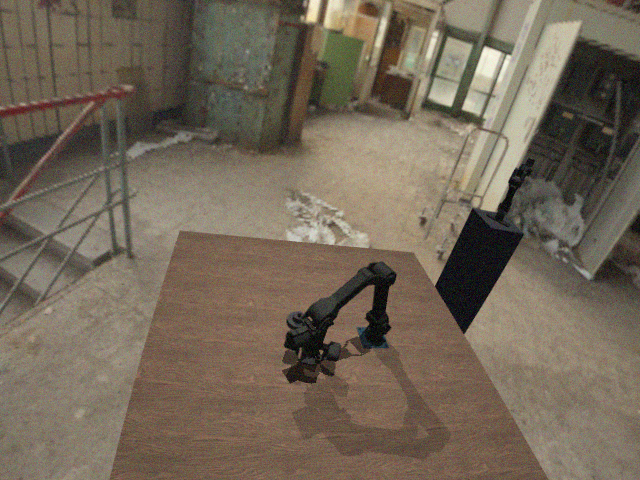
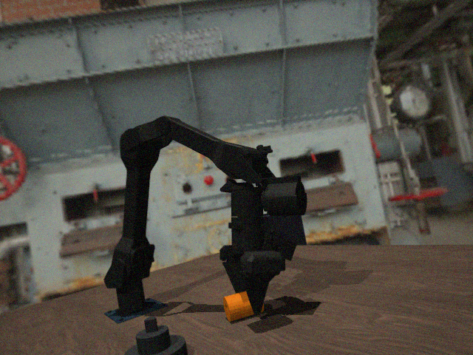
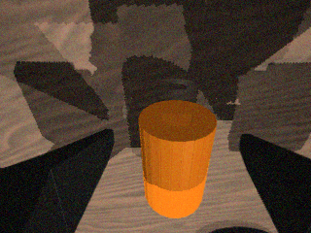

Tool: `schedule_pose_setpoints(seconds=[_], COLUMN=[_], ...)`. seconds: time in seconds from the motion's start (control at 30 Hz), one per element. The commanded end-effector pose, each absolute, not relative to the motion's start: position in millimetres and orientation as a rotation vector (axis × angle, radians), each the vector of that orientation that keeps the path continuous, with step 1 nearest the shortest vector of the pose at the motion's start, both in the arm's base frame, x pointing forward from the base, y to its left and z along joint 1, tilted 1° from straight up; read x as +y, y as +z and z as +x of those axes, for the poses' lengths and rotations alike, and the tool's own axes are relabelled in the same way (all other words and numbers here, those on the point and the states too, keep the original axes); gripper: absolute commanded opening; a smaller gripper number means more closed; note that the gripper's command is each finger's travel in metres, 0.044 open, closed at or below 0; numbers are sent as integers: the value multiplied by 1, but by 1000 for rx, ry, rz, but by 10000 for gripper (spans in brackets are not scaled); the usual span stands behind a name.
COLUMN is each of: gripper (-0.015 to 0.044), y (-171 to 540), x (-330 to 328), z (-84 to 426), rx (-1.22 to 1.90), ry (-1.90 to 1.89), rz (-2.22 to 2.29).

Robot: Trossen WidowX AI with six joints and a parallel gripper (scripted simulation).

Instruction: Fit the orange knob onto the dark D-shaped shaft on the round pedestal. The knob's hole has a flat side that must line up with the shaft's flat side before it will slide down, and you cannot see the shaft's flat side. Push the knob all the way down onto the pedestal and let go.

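Observation:
The orange knob (image 2: 236,306) (image 3: 176,160) lies on its side on the table. My gripper (image 2: 256,310) (image 3: 175,138) points down at it and is open, one finger on each side, with a gap between each finger and the knob in the wrist view. In the top view the arm and gripper hide the knob. The round pedestal (image 2: 176,345) stands at the bottom of the exterior view, its dark shaft (image 2: 151,324) upright and bare. A dark rounded edge, likely the pedestal, shows at the bottom of the wrist view. The shaft's flat side cannot be made out.
The arm's blue base plate (image 1: 383,344) (image 2: 114,316) sits on the wooden table (image 1: 217,289) (image 2: 400,298). A tall dark block (image 1: 475,268) with a small dark arm on top stands beyond the table's edge. Dark shadows fall around the knob.

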State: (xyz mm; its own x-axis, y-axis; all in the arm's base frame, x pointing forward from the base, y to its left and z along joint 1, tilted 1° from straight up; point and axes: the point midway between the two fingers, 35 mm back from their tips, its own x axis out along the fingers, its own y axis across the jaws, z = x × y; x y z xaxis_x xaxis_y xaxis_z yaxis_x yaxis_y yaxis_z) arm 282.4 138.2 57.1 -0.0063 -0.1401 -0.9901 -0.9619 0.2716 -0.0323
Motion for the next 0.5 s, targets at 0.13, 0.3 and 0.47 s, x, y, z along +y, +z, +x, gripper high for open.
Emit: schedule_pose_setpoints(seconds=[0.13,0.3,0.47], gripper=[240,240,220], y=[55,55,55], x=[138,138,138], z=[282,282,282], rx=[1421,1421,1421], ry=[924,924,924], rz=[-1111,-1111,-1111])
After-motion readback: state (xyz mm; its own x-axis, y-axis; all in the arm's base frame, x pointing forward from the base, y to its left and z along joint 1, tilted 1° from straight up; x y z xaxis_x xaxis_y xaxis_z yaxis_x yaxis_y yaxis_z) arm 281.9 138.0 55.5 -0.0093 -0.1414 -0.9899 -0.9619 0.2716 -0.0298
